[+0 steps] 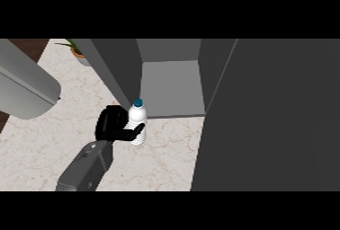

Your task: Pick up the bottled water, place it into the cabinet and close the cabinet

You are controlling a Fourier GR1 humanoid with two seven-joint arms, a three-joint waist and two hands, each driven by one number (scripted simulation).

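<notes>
Forearm (85, 168) in grey rises from 7 o'clock over the marble counter (40, 148); left hand (111, 122), just left of centre, has fingers and thumb curled round the upright bottled water (138, 117), blue cap up, just in front of the open cabinet (169, 85) toward 12 o'clock. Dark cabinet door (279, 117) fills 3 o'clock. Potted plant (76, 50) sits farthest, at 11 o'clock

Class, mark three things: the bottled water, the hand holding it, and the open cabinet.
bottled water (137, 117): head view, white body below the cap.
hand (111, 123): head view, black body of the hand.
cabinet (171, 87): head view, pale inner panel.
</notes>
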